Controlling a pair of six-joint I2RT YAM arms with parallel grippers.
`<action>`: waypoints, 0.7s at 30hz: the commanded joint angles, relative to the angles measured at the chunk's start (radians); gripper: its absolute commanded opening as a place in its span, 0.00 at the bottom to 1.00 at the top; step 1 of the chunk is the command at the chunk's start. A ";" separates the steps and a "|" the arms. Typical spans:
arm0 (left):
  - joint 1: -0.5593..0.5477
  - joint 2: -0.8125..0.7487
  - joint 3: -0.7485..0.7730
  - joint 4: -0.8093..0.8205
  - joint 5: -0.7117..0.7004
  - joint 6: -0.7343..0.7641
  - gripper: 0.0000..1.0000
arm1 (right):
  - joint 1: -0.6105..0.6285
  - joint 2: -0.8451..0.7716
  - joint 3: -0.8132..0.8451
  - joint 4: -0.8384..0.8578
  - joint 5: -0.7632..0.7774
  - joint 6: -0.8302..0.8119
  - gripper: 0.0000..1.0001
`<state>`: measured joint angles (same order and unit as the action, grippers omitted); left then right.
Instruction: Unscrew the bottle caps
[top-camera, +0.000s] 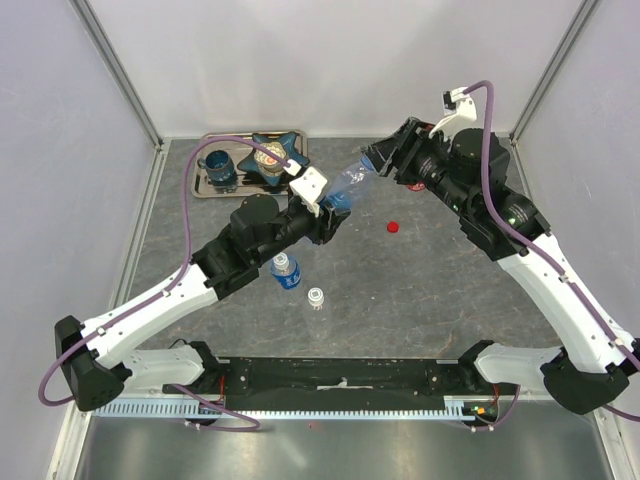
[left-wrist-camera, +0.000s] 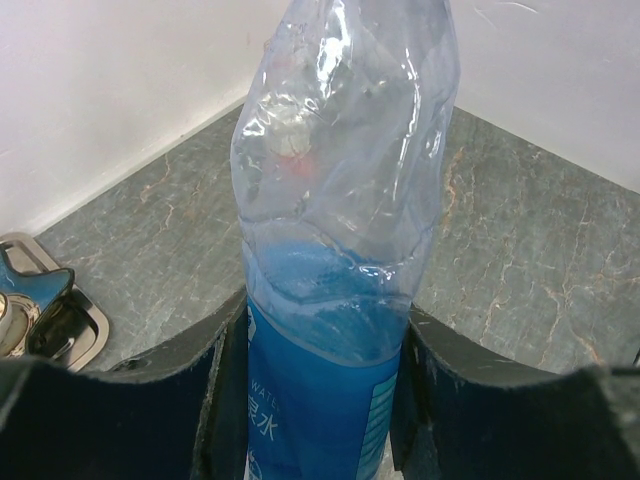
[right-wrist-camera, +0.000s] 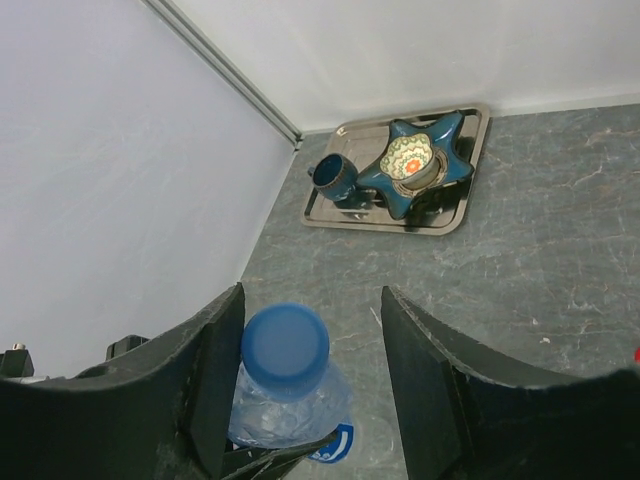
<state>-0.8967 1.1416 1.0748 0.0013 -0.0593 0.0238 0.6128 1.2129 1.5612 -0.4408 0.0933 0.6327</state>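
My left gripper (top-camera: 330, 212) is shut on the blue label of a crumpled clear bottle (top-camera: 350, 183), held off the table and tilted toward the right arm. The left wrist view shows its body (left-wrist-camera: 340, 200) between both fingers (left-wrist-camera: 215, 400). Its blue cap (right-wrist-camera: 285, 340) sits between the jaws of my open right gripper (right-wrist-camera: 312, 310), against the left finger (right-wrist-camera: 215, 380) and apart from the other; this gripper also shows from above (top-camera: 372, 160). A loose red cap (top-camera: 393, 226) lies on the table. A small blue-labelled bottle (top-camera: 286, 270) and a tiny plain bottle (top-camera: 316, 298) with a white cap stand near my left arm. A red-labelled bottle is partly in view behind the right gripper.
A metal tray (top-camera: 205, 190) at the back left holds a dark blue mug (top-camera: 217, 170) and a blue star-shaped dish (top-camera: 277, 158); the tray also shows in the right wrist view (right-wrist-camera: 470, 170). White walls enclose the table at the back and sides.
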 joint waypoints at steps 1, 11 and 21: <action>-0.008 -0.011 0.008 0.065 -0.022 0.034 0.45 | 0.002 0.002 -0.015 0.022 -0.020 0.002 0.64; -0.008 -0.003 0.010 0.065 -0.027 0.031 0.44 | 0.010 -0.010 -0.043 0.028 -0.020 0.005 0.48; -0.005 -0.037 -0.006 0.083 0.055 0.022 0.44 | 0.011 -0.038 -0.070 0.040 -0.070 -0.060 0.00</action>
<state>-0.8993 1.1458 1.0695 -0.0048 -0.0635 0.0250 0.6224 1.2045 1.5108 -0.4038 0.0673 0.6373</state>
